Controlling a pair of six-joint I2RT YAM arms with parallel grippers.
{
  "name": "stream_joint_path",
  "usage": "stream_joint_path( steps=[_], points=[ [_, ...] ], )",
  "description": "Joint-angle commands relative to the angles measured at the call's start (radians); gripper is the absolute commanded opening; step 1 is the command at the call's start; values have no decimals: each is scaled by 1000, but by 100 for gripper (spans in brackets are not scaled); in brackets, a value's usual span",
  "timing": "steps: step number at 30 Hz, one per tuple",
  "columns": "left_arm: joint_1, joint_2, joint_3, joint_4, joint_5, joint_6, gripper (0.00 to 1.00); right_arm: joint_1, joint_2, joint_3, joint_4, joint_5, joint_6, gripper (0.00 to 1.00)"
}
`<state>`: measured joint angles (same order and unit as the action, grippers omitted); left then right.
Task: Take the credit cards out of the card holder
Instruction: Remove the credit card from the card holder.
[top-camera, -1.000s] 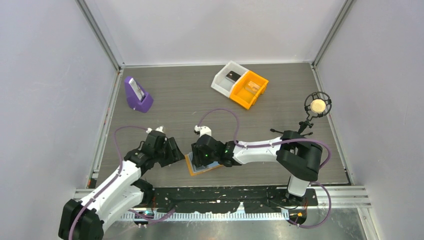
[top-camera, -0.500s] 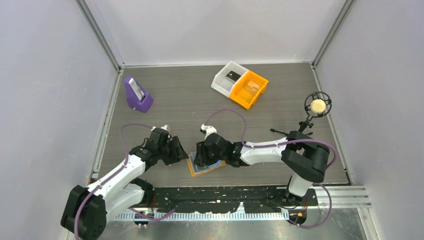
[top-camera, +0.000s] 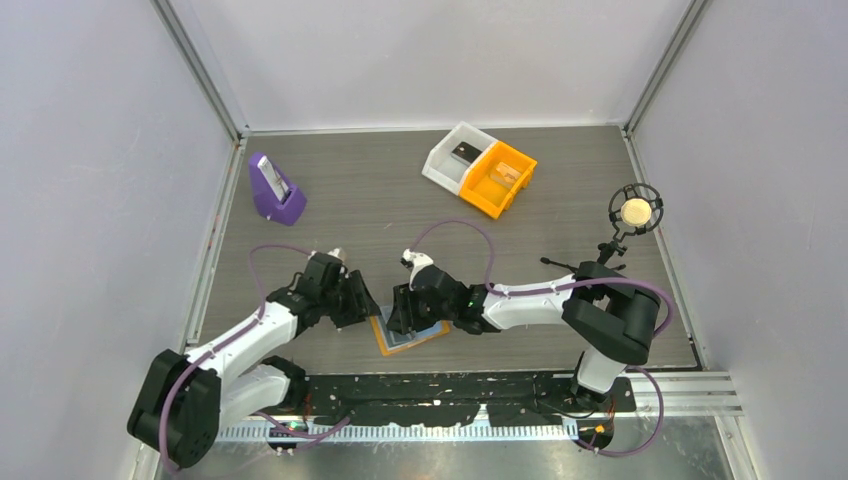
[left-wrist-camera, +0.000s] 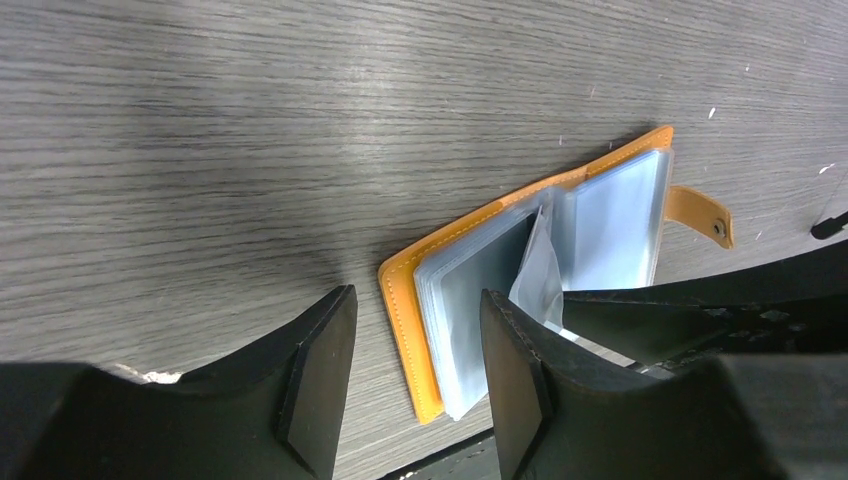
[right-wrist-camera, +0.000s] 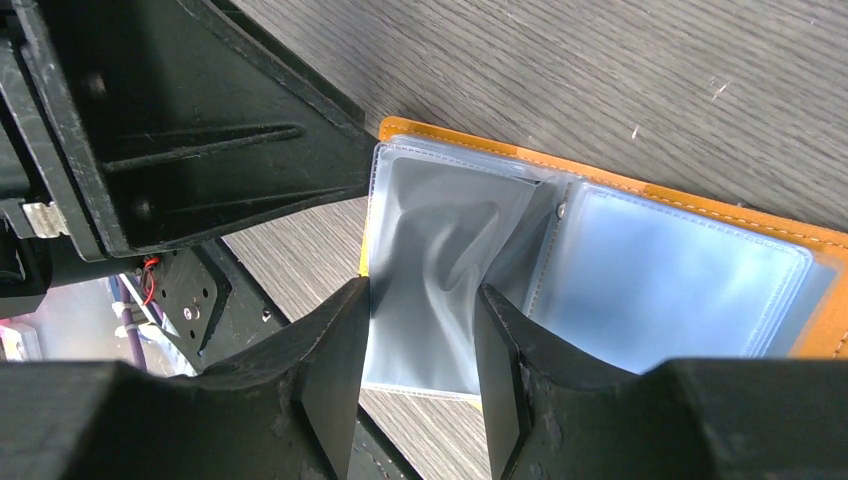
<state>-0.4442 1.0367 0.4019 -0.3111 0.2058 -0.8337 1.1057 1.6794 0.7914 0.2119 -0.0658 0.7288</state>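
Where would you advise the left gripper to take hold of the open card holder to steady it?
Its orange cover's outer edge, from the side of the left gripper. The card holder lies flat and open, that edge juts past the clear sleeves, and the right gripper straddles those.

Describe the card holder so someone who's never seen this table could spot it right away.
Look at the near edge of the table, just ahead of the arm bases, where the left gripper and right gripper meet. The card holder lies flat between them, open like a book. It's orange with clear sleeves inside, unlike the boxy orange bin far back.
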Motion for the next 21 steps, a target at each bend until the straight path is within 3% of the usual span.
stream_joint_path(
  steps=[1, 10, 21],
  points=[
    [-7, 10, 28, 65, 35, -8, 51, -5, -48, -4, 46, -17, -7, 49],
    [-24, 48, 47, 77, 78, -5, 52, -4, -83, -6, 23, -10, -11, 61],
    [-95, 44, 118, 26, 53, -26, 53, -12, -200, 17, -157, 98, -46, 66]
  ],
)
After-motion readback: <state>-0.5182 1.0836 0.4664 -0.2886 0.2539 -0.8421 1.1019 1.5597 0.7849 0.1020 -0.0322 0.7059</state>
